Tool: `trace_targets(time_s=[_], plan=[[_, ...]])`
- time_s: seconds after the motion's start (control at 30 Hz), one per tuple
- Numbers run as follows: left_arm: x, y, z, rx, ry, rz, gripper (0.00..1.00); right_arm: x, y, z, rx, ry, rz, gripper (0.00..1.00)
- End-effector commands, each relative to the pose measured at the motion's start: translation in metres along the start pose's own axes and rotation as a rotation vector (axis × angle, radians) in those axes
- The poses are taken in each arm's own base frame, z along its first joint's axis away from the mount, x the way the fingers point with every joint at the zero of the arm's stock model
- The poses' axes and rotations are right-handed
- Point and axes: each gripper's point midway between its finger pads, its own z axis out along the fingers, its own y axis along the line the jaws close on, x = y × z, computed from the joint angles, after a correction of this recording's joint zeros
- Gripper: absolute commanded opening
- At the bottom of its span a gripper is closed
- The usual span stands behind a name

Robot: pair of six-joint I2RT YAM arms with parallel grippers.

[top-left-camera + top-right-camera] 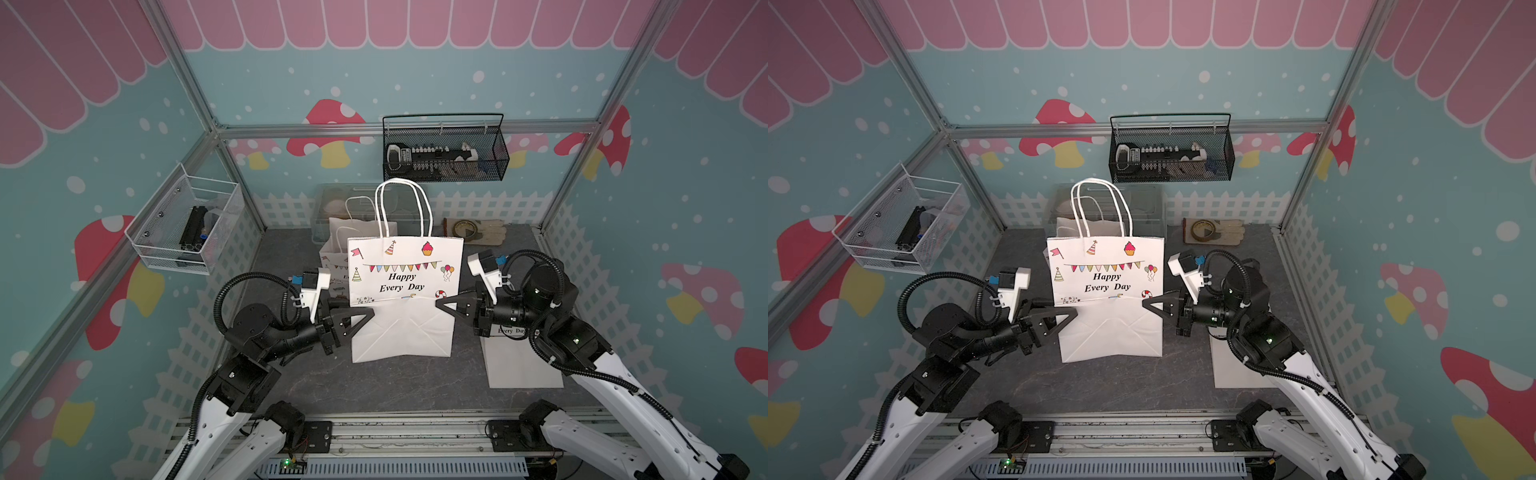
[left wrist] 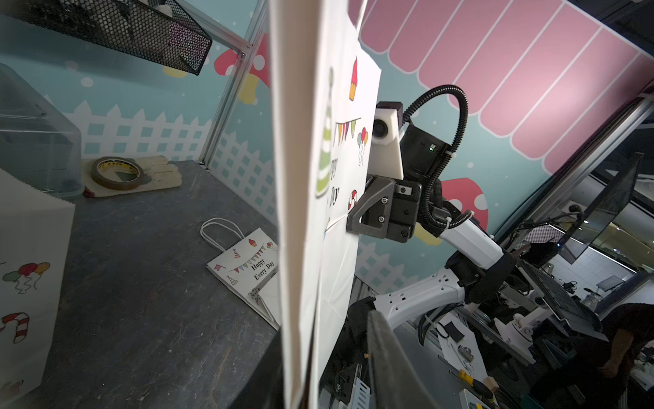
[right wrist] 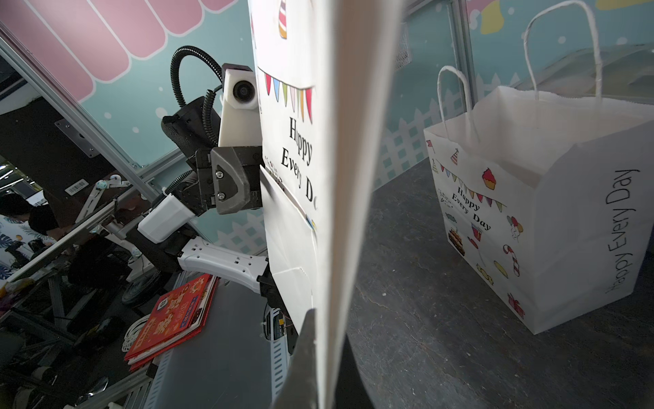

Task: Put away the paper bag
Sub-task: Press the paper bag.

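White paper bag (image 1: 405, 270) printed with multicoloured bunting, striped party hats, a pink cupcake, balloons and black lettering, "Happy Every Day". Dark grey, mottled worktop (image 1: 374, 386). Teal walls (image 1: 291, 83) with white dots, red white-spotted mushrooms, a pink scalloped awning and a white picket fence. One black mesh basket (image 1: 498, 158), one white mesh basket (image 1: 174, 259). Black left end effector (image 1: 370, 311) and right end effector (image 1: 438, 305) on white-and-black arms (image 1: 232, 424).

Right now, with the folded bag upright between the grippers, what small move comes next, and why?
Probably close the left gripper on the paper bag: its jaws look open around the edge, while the right gripper pinches the opposite edge.
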Motion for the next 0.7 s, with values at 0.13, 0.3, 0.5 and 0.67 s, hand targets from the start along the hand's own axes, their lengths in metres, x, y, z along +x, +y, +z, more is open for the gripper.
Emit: trace_targets(time_s=[0.13,0.3,0.5,0.67], plan=[[0.014,-0.013,0.004,0.109,0.061,-0.021,0.37,-0.018,0.024,-0.008,-0.056,-0.029,-0.076,0.00],[0.020,-0.005,0.007,0.095,0.072,-0.040,0.36,-0.018,0.034,-0.010,-0.099,-0.016,-0.085,0.00],[0.029,-0.002,0.012,0.100,0.100,-0.057,0.34,-0.023,0.039,-0.014,-0.086,-0.024,-0.114,0.00],[0.024,0.000,0.009,0.062,0.065,-0.030,0.08,-0.020,0.040,-0.013,-0.103,-0.011,-0.105,0.00]])
